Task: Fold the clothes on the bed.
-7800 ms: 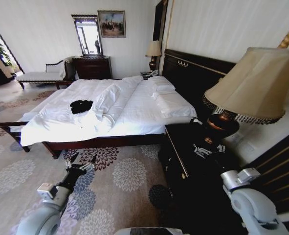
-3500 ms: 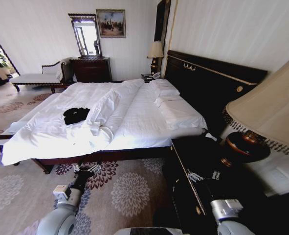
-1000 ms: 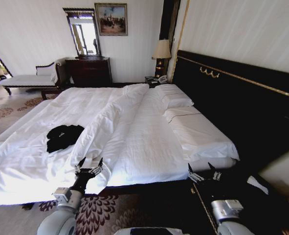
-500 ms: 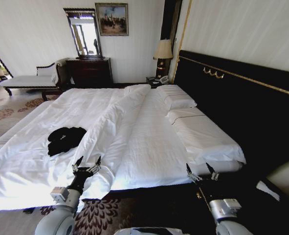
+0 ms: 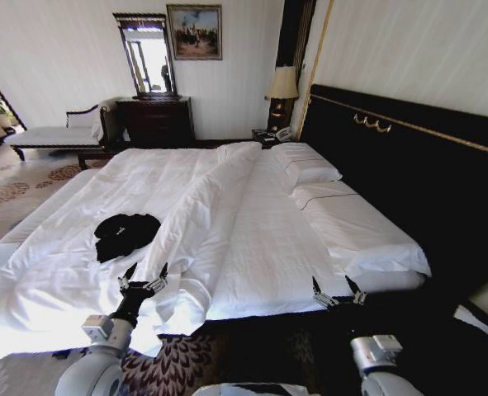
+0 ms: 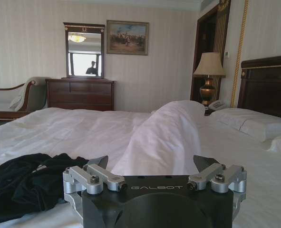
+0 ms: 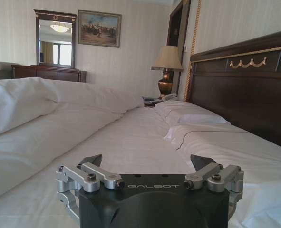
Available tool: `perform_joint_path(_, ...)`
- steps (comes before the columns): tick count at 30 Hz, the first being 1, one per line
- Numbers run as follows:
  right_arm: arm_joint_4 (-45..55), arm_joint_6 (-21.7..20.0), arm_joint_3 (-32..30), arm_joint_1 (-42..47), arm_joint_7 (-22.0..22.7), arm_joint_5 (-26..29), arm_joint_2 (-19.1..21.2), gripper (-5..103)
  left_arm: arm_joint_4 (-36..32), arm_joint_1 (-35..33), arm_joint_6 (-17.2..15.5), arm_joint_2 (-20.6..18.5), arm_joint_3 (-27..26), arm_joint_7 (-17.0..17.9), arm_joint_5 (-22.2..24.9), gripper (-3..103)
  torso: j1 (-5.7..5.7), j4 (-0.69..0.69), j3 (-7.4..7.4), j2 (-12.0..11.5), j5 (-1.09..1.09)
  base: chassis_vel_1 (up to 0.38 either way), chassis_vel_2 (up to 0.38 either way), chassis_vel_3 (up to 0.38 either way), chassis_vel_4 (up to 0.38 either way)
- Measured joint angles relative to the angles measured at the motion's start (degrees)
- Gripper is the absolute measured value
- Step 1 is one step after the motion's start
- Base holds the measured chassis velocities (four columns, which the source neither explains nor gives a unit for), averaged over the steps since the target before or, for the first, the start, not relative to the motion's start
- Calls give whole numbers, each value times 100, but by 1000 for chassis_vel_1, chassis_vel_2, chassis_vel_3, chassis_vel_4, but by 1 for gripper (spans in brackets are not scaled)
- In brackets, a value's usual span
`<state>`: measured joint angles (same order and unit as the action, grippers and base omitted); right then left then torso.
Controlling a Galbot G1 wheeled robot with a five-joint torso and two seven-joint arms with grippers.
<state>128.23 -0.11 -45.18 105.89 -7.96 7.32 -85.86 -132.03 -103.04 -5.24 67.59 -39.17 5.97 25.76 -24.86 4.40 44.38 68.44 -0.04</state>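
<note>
Black soft-fabric short-sleeved T-shirt: lay crumpled in a loose heap on the white duvet, on the robot's left half of the mattress, near the foot-side edge and just beside a long raised fold of white duvet.

Large double bed with white sheets, dark wooden frame and tall dark gold-trimmed headboard: stood directly before the robot; white pillows lay against the headboard on the right.

Left gripper: fingers spread apart, holding nothing, poised over the near bed edge, close to the T-shirt but not touching it.

Right gripper: fingers likewise spread and empty, at the near bed edge on the right, well apart from the T-shirt.
</note>
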Motion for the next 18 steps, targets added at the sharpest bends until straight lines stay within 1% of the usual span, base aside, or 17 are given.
perform_joint_path(8,9,-8,1,20,-17,-23,1,100,1,-2,14,11,25,-16,0,100,0,0,0,0,0,120,125,-132,-127)
perform_joint_path(9,9,-8,-1,24,-19,-23,5,100,2,1,14,11,30,-17,-1,103,0,0,0,0,0,124,139,-124,-116)
perform_joint_path(11,10,-8,-1,29,-23,-24,11,100,3,2,15,14,34,-17,-3,100,-1,0,0,0,0,127,141,-122,-128)
perform_joint_path(14,20,-8,3,29,-27,-26,13,100,5,-8,15,18,34,-19,-12,99,-1,0,0,0,0,124,132,-123,-134)
perform_joint_path(15,23,-8,8,29,-27,-29,14,100,6,-21,16,22,33,-23,-17,96,-1,0,0,0,0,122,129,-127,-150)
perform_joint_path(17,23,-8,11,28,-28,-34,14,100,7,-31,17,24,30,-27,-19,100,-1,0,0,0,1,131,124,-148,-148)
perform_joint_path(18,24,-8,11,28,-28,-37,14,100,8,-31,17,24,29,-27,-19,103,-1,0,0,0,0,140,120,-146,-150)
